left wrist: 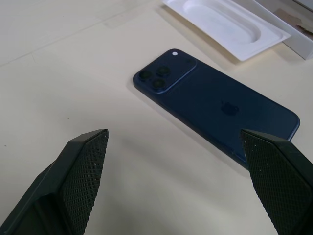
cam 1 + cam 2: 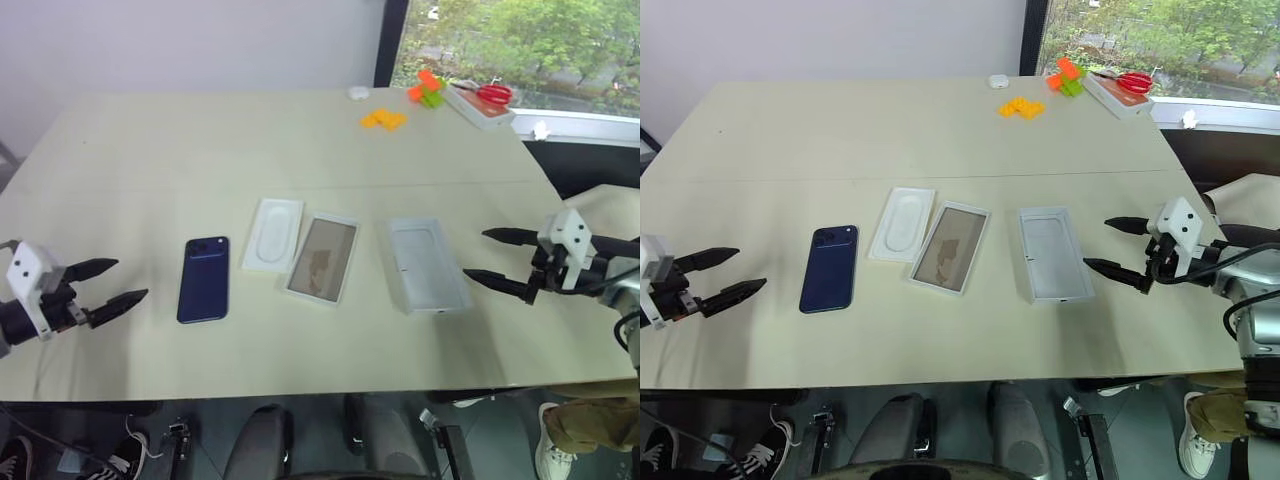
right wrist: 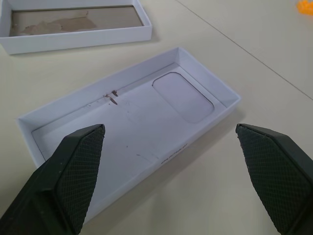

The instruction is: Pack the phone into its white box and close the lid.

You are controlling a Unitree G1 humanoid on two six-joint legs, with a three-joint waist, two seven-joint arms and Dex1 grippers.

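Dark blue, the phone (image 2: pixel 204 279) lies back up on the counter (image 2: pixel 150 160), near my left end effector (image 2: pixel 108 288), whose fingers stand wide apart and hold nothing. Beside it lie a white insert (image 2: pixel 273 234), then the white box (image 2: pixel 322 259), then the lid (image 2: pixel 427 264), inside up. My right end effector (image 2: pixel 494 259) is wide too, near the lid.

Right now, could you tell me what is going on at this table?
A humanoid robot is about to pack a phone; nothing is held yet. The phone lies camera side up on the table, in front of the open left gripper. Beside it sit a white insert, the white box and the upturned lid, which faces the open right gripper.
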